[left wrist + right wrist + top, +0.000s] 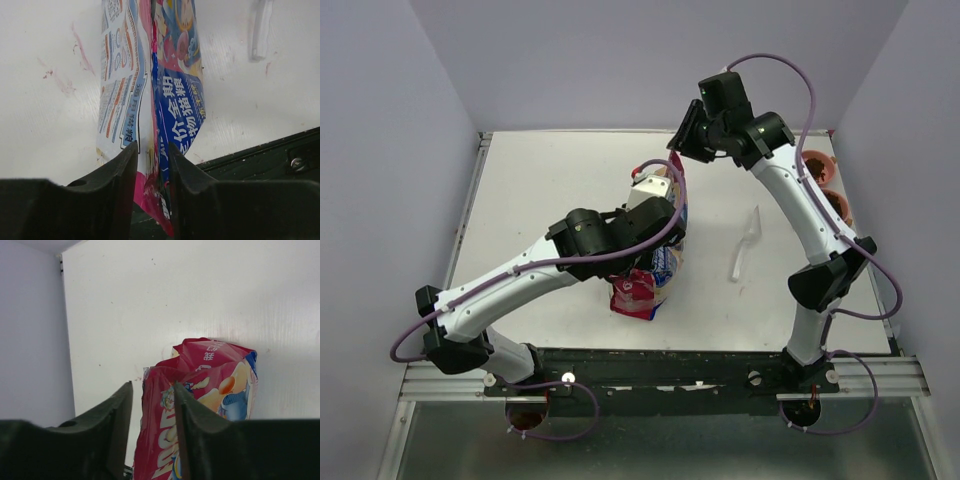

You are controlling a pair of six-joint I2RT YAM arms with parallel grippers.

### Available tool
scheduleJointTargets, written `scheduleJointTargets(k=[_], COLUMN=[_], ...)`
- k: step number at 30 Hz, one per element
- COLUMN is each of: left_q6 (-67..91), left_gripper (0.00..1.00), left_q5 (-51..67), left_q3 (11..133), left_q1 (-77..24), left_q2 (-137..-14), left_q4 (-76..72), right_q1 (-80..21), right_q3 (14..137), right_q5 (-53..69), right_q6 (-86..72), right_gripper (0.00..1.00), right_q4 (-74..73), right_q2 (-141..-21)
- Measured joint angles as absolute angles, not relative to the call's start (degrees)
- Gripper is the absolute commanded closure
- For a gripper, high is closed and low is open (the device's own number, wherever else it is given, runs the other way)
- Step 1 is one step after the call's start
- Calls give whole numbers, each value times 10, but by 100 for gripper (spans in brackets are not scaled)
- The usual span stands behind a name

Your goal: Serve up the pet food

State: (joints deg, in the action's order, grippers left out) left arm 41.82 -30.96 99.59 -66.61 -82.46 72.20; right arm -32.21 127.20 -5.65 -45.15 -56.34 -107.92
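Pellets of the pet food cannot be seen in any view; nothing loose lies on the white table (550, 190), and what the printed bag (650, 280) holds is hidden. The bag is pink, red and blue with cartoon figures and stands near the middle of the table, crumpled at its lower end and a little tilted.

The left arm reaches in from the near left; the left tool (152, 150) is open at the bag's pink side seam, and in the left wrist view the foil runs unpinched between the two dark fingers (117, 175), with a white printed panel to one side of the seam and a blue one to the other.

The right arm arches over from the right side and points down at the far end of the bag. The right tool (153, 387) has its jaws a narrow way apart; the bag's red top edge shows in line with the gap, but I cannot tell whether the fingers touch it or hang above it.

A clear plastic scoop (745, 245) lies flat on the table to the right of the bag, apart from it. Two reddish-brown bowls (817, 163) sit at the far right edge, partly behind the right arm; their contents are too small to tell.
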Motion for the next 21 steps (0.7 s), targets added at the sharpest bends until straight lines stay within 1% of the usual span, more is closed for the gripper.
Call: scheduleJointTargets(k=[4, 6, 10, 11, 13, 17, 21], left_q6=[409, 402, 388, 385, 375, 354, 336], left_gripper=[55, 54, 50, 44, 43, 46, 51], left_q5=[-291, -277, -249, -243, -231, -216, -213], left_q3=[996, 998, 1025, 1029, 1065, 1150, 1207], left_q1=[-645, -628, -586, -581, -556, -524, -514], left_q2=[-825, -825, -839, -842, -863, -919, -964], left_q4=[704, 694, 679, 677, 668, 659, 657], right_q1=[-321, -321, -321, -321, -321, -321, -321], right_q3=[1272, 1272, 1272, 1272, 1272, 1273, 1285], right_q5=[-58, -57, -58, -58, -60, -62, -59], right_q6=[-440, -433, -422, -419, -413, -404, -400], right_gripper=[39, 34, 20, 19, 19, 19, 27], right_q4=[-564, -566, -567, -567, -567, -568, -576], right_q2=[-1077, -1074, -1067, -1064, -1057, -1045, -1049])
